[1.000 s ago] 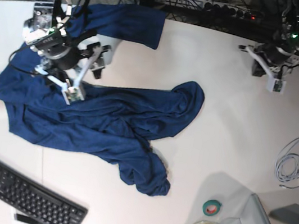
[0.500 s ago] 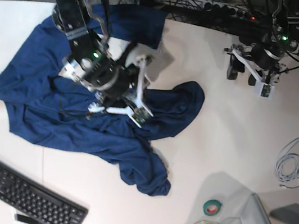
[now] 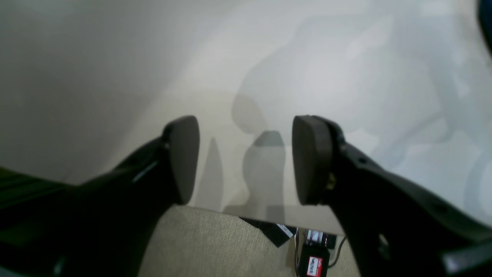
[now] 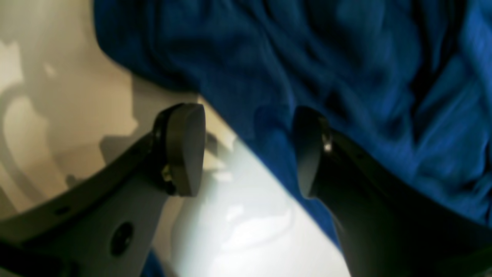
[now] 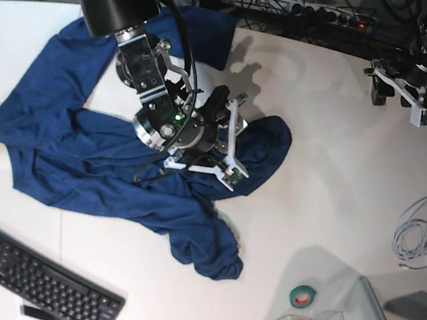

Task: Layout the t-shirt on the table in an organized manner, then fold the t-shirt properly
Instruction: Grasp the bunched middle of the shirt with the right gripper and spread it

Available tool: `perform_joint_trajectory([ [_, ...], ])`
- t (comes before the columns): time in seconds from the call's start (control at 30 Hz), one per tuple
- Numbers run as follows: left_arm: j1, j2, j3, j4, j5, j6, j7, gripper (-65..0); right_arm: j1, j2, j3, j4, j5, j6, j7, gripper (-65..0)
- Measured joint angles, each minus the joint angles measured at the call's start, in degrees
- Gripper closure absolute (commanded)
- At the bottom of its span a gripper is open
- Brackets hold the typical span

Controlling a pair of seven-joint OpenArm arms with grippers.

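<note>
Left wrist view: the left gripper stands agape over bare table, grasping nothing. Right wrist view: the right gripper is spread, empty, above the t-shirt edge. Only the base view shows the whole t-shirt crumpled at centre-left, with a keyboard near-left.

Soft matt cloth t-shirt on glossy smooth table.
</note>
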Motion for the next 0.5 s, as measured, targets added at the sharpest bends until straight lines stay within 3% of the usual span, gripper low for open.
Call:
perform_joint_trajectory([
  [0.23, -0.13, 0.15, 0.22, 0.00, -0.20, -0.20, 0.00, -37.4, 3.58, 0.33, 0.00, -7.34, -0.59, -0.02, 0.96, -26.7],
  [0.4, -0.13, 0.15, 0.24, 0.00, -0.22, -0.22, -0.04, -37.4, 3.48, 0.33, 0.07, -7.54, -0.22, -0.02, 1.90, -6.3],
  [0.5, -0.15, 0.17, 0.37, 0.00, -0.22, -0.22, -0.04, -37.4, 2.23, 0.70, 0.11, -4.46, -0.44, -0.02, 0.09, -3.5],
])
